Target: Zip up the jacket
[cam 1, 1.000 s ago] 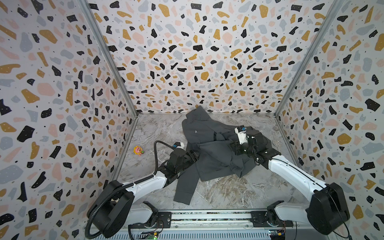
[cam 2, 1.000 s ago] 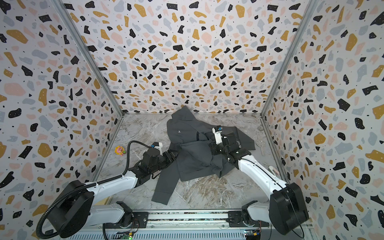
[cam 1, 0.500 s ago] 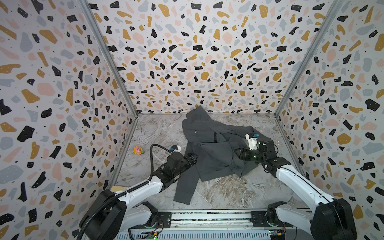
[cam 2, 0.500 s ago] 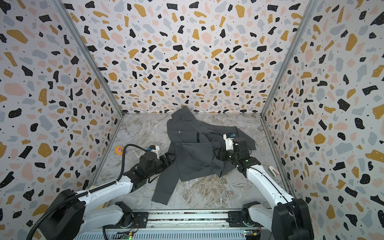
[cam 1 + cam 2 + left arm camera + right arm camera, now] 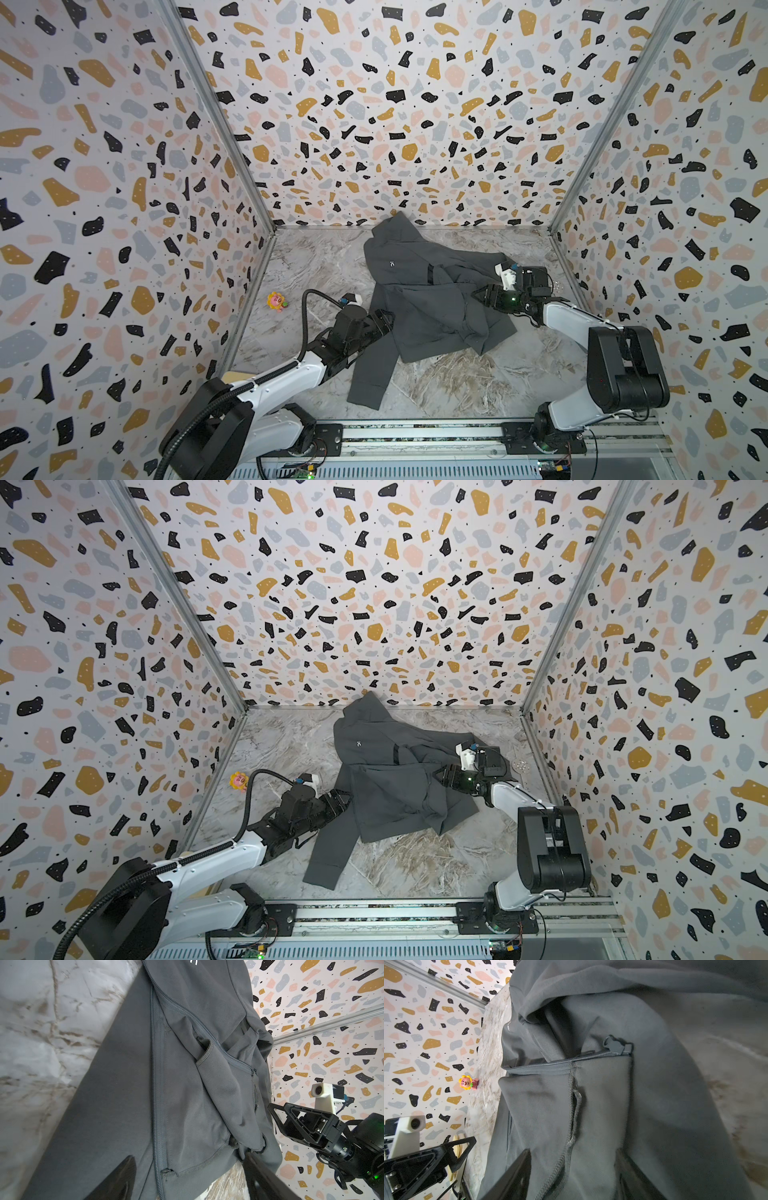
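Speckled terrazzo walls (image 5: pixel 395 104) on three sides, metal strips (image 5: pixel 220 124) in the corners, grey-brown marbled tabletop (image 5: pixel 316 257), pretty even light.

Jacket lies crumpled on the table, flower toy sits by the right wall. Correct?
No. The flower toy sits by the left wall, not the right; both top views show it. The jacket does lie crumpled on the table.
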Robot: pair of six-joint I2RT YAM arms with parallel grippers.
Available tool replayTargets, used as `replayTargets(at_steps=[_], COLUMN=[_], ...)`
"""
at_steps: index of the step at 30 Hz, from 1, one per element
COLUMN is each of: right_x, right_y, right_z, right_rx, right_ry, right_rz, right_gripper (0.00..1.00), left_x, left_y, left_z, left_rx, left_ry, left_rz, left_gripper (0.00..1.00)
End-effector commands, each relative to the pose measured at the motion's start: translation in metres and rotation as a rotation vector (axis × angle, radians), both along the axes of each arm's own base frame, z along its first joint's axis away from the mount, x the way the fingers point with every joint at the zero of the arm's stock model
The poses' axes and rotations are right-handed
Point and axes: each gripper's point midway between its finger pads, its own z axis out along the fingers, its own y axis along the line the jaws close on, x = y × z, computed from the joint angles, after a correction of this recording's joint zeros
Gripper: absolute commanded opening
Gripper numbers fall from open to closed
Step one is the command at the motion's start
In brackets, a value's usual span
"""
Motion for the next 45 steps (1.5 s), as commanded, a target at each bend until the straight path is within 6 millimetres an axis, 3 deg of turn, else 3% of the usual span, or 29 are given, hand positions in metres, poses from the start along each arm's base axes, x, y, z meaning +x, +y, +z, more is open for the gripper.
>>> replayTargets(at_steps=[1, 16, 28, 32, 37, 45], right_x=[0.014, 0.028, 0.044, 0.052, 0.054, 0.038], right_y=[0.004, -0.012, -0.002, 0.009, 0.028, 0.052], right_z=[0.011, -0.020, -0.036, -0.029, -0.012, 0.019], right_rx=[0.046, -0.028, 0.028, 0.067, 0.108, 0.057], right_ry=[-0.034, 0.058, 0.082, 0.052, 0.009, -0.057], right_rz=[0.024, -0.013, 0.027, 0.062, 0.128, 0.203], right_gripper=[0.63, 0.66, 0.66, 0.65, 0.56, 0.14], left_x=[0.005, 0.004, 0.003, 0.002, 0.000, -0.001], left_y=[-0.006, -0.006, -0.009, -0.007, -0.007, -0.007], left_z=[0.008, 0.006, 0.005, 0.005, 0.006, 0.006], left_rx=[-0.004, 0.006, 0.006, 0.012, 0.014, 0.025], left_ry=[-0.025, -0.014, -0.006, -0.006, -0.004, -0.007], left_rz=[-0.014, -0.022, -0.038, -0.040, -0.047, -0.055], left_gripper=[0.83, 0.83, 0.83, 0.83, 0.83, 0.83])
